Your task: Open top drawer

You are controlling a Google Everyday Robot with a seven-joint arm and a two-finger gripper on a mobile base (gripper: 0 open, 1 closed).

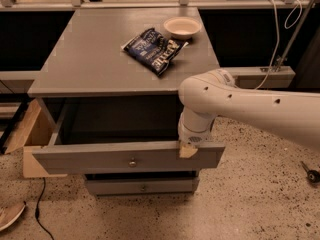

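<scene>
While the top drawer (100, 159) stands pulled out, the gripper (187, 150) rests on its front's upper edge; its opening cannot be told.

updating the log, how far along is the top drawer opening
Mostly done: the top drawer is pulled well out of the cabinet, its inside exposed. In hand: the gripper sits on the front panel's upper edge, right of the knob. Left: perhaps a little more pull, then letting go.

Claw (188, 150) sits on the front edge of the top drawer (100, 159), right of the knob (132, 162), with the white arm (250, 109) barring that side. Left of it the drawer's mouth gapes free. Chip bag (154, 49) and bowl (182, 27) crowd the table (90, 59) at rear right.
</scene>
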